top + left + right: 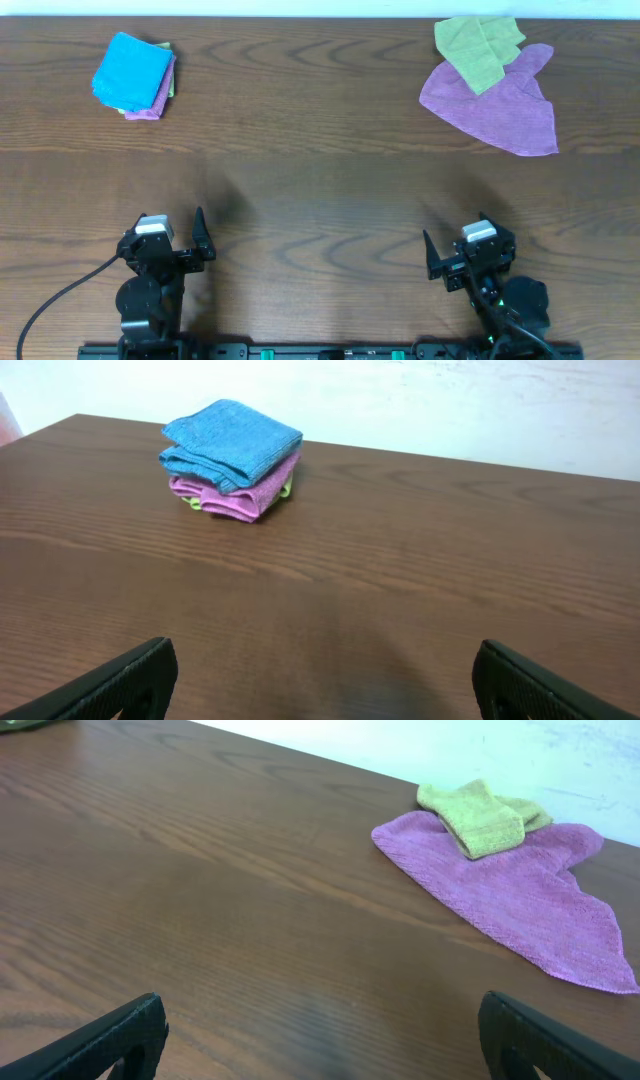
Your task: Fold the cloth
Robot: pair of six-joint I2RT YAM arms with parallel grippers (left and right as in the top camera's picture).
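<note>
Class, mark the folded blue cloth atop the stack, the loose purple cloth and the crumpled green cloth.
Folded blue cloth [131, 68]: overhead view, middle of its top.
Loose purple cloth [497, 108]: overhead view, its flat middle.
Crumpled green cloth [477, 48]: overhead view, its centre fold.

My tabletop [320, 170] is dark brown wood grain. Near its far left corner I see a folded stack [135, 75]: blue on top, purple under it, green peeking out below. A white wall [450, 400] runs behind the far edge.
</note>
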